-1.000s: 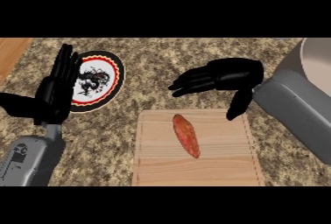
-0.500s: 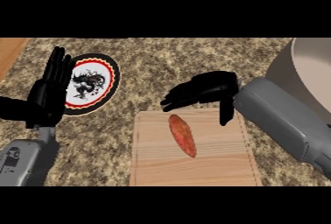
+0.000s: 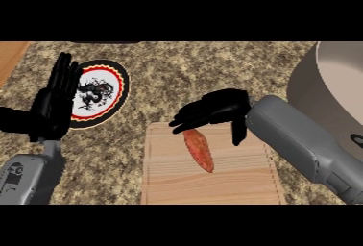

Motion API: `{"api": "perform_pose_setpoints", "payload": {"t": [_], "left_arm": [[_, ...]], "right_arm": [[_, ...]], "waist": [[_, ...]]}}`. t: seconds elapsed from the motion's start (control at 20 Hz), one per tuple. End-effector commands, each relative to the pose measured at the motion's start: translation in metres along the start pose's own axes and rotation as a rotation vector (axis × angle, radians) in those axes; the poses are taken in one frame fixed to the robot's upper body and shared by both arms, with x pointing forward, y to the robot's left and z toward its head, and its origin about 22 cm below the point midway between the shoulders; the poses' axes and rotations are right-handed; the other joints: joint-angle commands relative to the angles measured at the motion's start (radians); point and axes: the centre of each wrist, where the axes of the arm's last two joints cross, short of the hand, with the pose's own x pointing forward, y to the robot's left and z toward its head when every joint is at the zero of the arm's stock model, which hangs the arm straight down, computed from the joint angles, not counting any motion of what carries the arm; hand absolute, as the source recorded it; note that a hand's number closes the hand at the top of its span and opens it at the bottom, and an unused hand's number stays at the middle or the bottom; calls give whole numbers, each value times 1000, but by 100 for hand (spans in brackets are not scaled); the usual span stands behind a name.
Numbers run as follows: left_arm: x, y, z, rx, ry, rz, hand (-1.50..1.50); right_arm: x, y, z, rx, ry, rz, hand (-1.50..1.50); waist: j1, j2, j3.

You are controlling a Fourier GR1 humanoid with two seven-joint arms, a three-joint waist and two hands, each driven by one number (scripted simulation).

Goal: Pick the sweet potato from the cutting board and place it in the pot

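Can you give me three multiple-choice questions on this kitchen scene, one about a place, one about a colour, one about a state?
1. Where does the sweet potato lie?
A. on the cutting board
B. in the pot
C. on the plate

2. What colour is the plate's ring, just inside its black edge?
A. blue
B. red
C. green

3. How is the left robot hand?
A. curled round the sweet potato
B. open, fingers up, beside the plate
C. flat on the cutting board

Answers:
1. A, the sweet potato rests on the wooden board, with the right robot hand above its far end.
2. B, a red ring runs round the plate's white middle.
3. B, its fingers are straight and it holds nothing, at the view's left.
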Motion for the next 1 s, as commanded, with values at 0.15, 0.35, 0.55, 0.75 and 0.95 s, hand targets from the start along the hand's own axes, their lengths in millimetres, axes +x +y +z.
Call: {"api": "perform_pose_setpoints", "payload": {"t": [0.15, 0.35, 0.55, 0.75, 0.95], "left_arm": [[-4, 7, 4, 8, 3, 12, 0], [-4, 6, -5, 33, 5, -8, 0], [-6, -15, -5, -5, 6, 7, 0], [5, -9, -5, 22, -2, 9, 0], [12, 8, 19, 27, -1, -9, 0]], "right_arm": [[1, 18, -5, 59, -23, -11, -150], [-10, 28, -11, 41, 7, -4, -150], [-11, 36, -52, 58, -9, -8, -150], [-14, 54, -44, 73, -32, -20, -150], [-5, 57, -49, 96, -31, -34, -150]], "waist": [[-12, -4, 0], [-11, -2, 0], [-3, 1, 0], [-7, -1, 0], [-8, -6, 0]]}}
